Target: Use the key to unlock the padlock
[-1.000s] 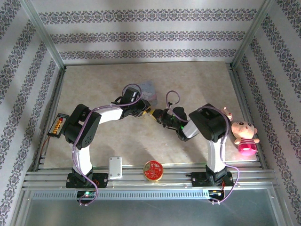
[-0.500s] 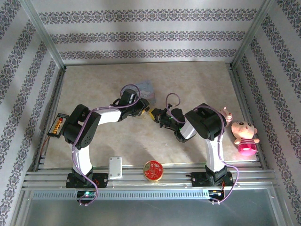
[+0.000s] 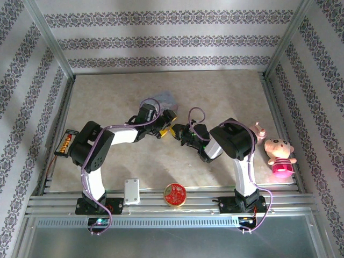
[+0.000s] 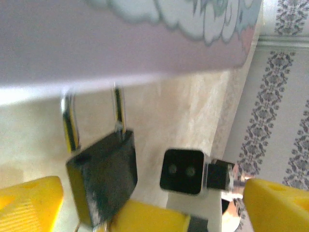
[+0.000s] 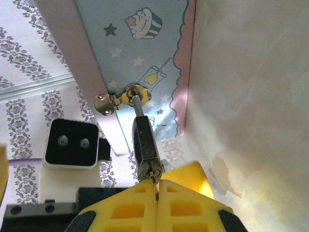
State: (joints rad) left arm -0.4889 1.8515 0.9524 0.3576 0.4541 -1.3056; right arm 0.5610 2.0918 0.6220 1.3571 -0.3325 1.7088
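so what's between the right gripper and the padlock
In the right wrist view, a thin sliver of metal, apparently the key, runs from the shut right gripper into the bottom of the padlock; the two nearly touch.

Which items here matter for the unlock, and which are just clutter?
Job: padlock, blue cartoon tin it hangs on.
Clutter: pink plush toy, round red tin, white box, black-and-orange item at the left rail.

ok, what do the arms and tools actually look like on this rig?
Left arm and right arm match: black joint housings, white links, thin purple cables looping outside. Left tool and right tool have black bodies and bright yellow moulded fingers. No readable markings.
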